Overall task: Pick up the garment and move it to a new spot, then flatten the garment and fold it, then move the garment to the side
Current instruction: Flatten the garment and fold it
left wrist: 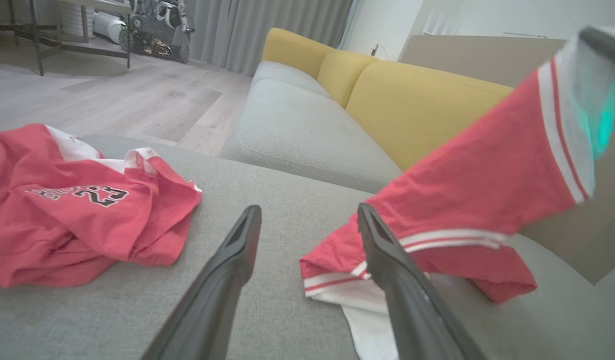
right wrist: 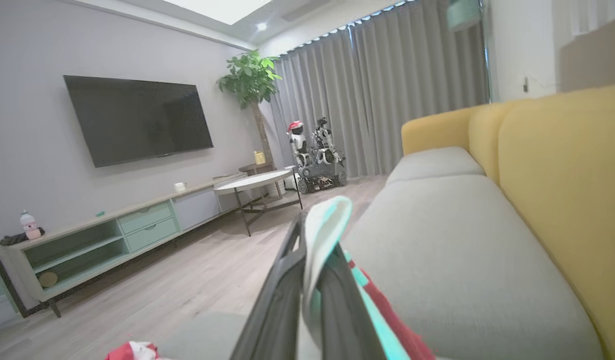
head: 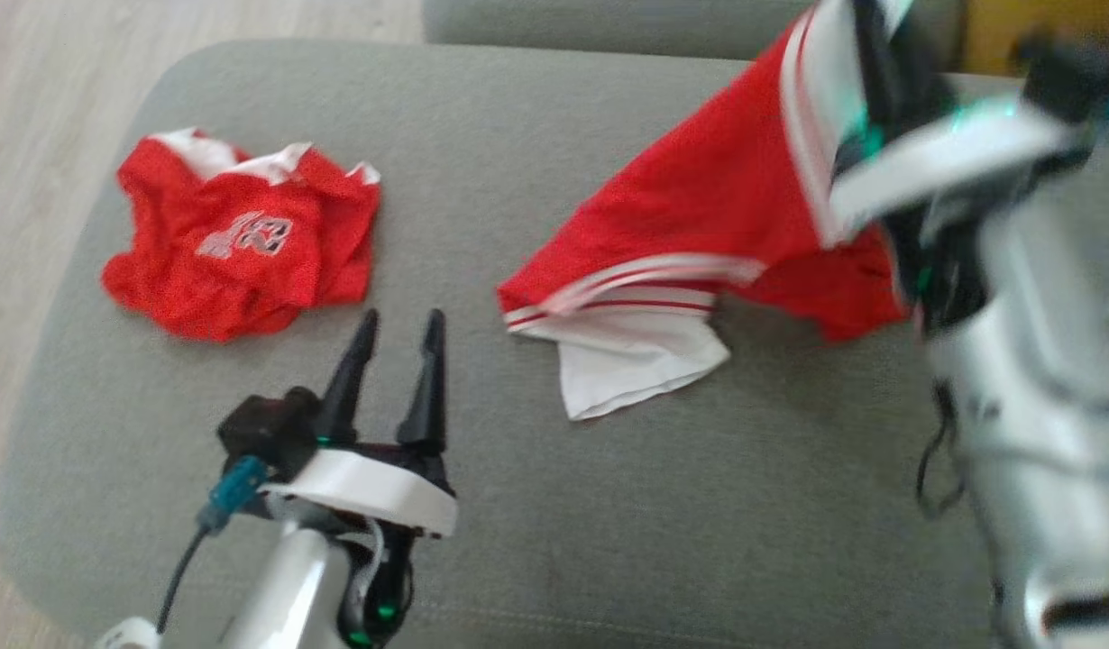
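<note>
Left fingers (head: 349, 379) apart, empty; right fingers (right wrist: 281, 297) clamped on red-white shirt (head: 699, 207); crumpled red jersey (head: 239, 243) reads "23"

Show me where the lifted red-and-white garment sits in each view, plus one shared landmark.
Head view: garment at the right, draping from the upper right down to the cushion.
Left wrist view: right half, slanting down from the top right corner.
Right wrist view: bottom centre, pinched in the right gripper.
Shared landmark: the grey sofa seat.
</note>
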You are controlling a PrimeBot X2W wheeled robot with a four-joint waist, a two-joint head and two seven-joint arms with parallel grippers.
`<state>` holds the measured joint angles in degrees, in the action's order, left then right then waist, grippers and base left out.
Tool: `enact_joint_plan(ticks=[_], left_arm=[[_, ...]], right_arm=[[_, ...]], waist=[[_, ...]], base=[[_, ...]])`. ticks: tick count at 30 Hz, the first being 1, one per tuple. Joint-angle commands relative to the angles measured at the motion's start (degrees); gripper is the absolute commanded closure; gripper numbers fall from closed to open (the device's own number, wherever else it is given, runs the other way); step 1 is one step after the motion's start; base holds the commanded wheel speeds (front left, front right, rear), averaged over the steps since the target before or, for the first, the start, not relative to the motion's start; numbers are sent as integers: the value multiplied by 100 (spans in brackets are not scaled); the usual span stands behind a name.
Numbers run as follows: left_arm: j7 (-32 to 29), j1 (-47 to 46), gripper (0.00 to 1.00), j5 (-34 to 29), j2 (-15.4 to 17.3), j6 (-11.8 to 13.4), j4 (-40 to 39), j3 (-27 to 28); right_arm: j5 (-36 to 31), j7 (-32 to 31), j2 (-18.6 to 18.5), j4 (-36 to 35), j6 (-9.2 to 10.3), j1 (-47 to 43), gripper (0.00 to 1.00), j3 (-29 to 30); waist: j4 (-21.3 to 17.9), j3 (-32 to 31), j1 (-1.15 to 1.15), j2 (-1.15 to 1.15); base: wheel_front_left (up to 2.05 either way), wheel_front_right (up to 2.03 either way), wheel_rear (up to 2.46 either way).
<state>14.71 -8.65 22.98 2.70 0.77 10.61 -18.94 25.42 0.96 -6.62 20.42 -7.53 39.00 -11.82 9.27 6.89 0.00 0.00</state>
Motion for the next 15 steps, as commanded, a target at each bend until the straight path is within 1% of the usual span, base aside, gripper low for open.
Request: enact_joint_plan(ticks=[1, 5, 8, 9, 10, 11, 15], left_arm=[[29, -331, 0, 80, 18, 9, -235, 30], [29, -415, 0, 286, 18, 68, -296, -363], [29, -455, 0, 362, 18, 107, -309, -623], [29, -469, 0, 395, 18, 121, -313, -683], [29, -481, 0, 424, 18, 141, -318, -718], [29, -495, 0, 443, 18, 153, -325, -757], [29, -537, 0, 486, 18, 192, -341, -853]], right_arm=[[-95, -120, -25, -3, 4, 561, 100, -1], [-309, -242, -160, 722, 4, 1522, 100, 88], [-519, -205, -255, 1460, 4, 2150, 100, 120], [-643, -216, -313, 1752, 4, 2328, 89, 102], [-789, -203, -368, 2036, 4, 2481, 11, 47], [-902, -206, -410, 2335, 4, 2625, 0, 14], [-1383, -356, -581, 3373, 4, 3010, 0, -431]], waist=[[329, 167, 0, 0], [803, 371, 0, 0], [1120, 534, 0, 0], [1217, 586, 0, 0], [1285, 619, 0, 0], [1359, 661, 0, 0], [1530, 785, 0, 0]], base=[[0, 0, 0], [0, 0, 0], [0, 0, 0], [0, 0, 0], [0, 0, 0], [0, 0, 0], [0, 0, 0]])
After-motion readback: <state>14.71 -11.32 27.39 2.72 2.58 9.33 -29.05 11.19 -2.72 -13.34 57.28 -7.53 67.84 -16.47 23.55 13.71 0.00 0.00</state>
